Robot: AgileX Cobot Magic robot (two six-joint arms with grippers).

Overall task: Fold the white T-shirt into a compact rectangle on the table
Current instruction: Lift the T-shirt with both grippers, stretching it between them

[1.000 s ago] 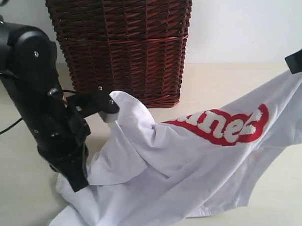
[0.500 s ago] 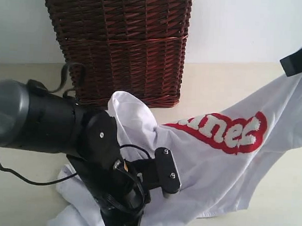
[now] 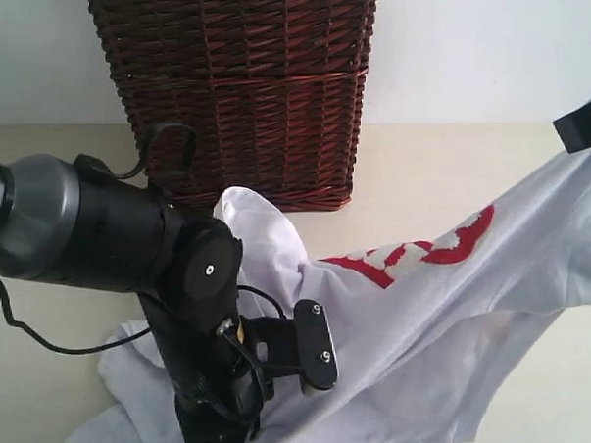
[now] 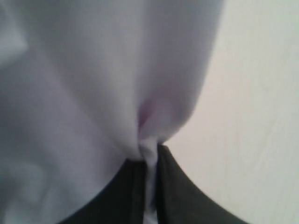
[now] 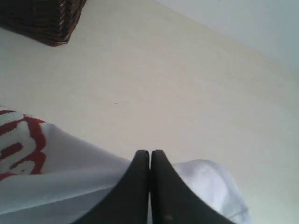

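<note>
A white T-shirt (image 3: 438,326) is stretched over the worktop (image 3: 455,160), held at both ends.

The pale worktop is wide and flat, and a big dark brown woven basket (image 3: 242,92) stands at the back of it. In front of the basket, the white T-shirt lies rumpled on the left and rises off the worktop toward the upper right. The black left arm (image 3: 108,238) leans over the low end of the shirt. The left pincer (image 4: 148,156) is clamped on a fold of white cloth, which is squeezed between its two dark fingers. The right pincer (image 5: 150,156) has its fingers pressed together. It seems to grip the raised edge of the shirt, though the pinched bit is hard to see. A red band (image 3: 412,254) with white letters crosses the shirt, partly folded.
</note>
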